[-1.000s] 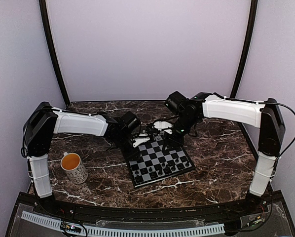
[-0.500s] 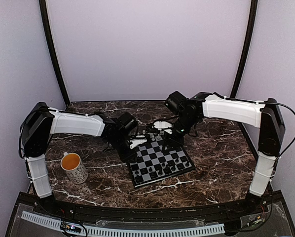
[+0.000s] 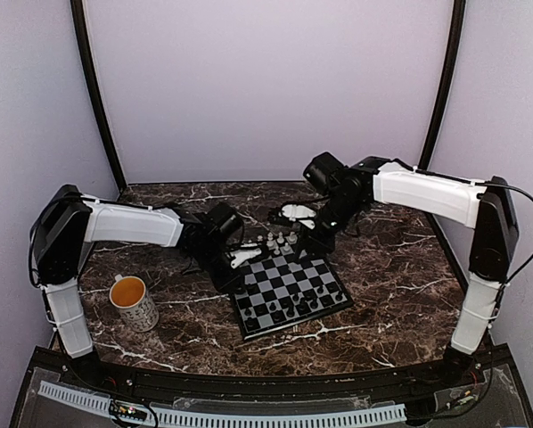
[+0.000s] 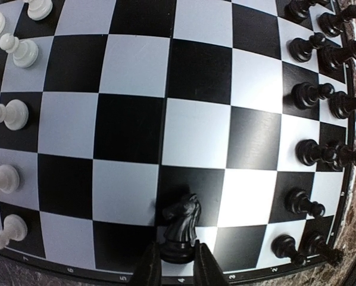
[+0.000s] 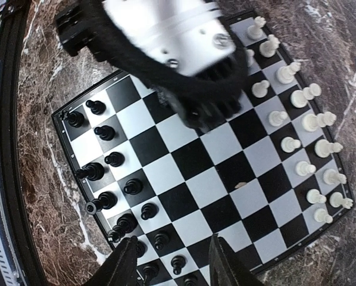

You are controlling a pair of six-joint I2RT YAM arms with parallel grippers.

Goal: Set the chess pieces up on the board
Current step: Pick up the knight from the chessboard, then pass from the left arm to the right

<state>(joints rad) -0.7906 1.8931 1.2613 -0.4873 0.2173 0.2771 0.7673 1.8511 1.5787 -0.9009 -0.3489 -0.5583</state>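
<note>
Right tool (image 5: 173, 265) has pulled back — black knight (image 4: 181, 229) clamped in left tool (image 4: 175, 263).

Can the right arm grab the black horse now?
Probably not. The left gripper has its jaws shut on the black horse at the edge of the board, and its body hides the piece in the right wrist view.

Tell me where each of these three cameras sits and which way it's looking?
Top external: above and behind the robot, looking down at the board and mug; the left arm and right arm show.
Left wrist: close over the board, looking down; the left gripper shows, pinching a black knight.
Right wrist: higher over the board, looking down; the open right gripper shows, plus the left gripper.
Shared: every view shows the board and its white pieces.
</note>
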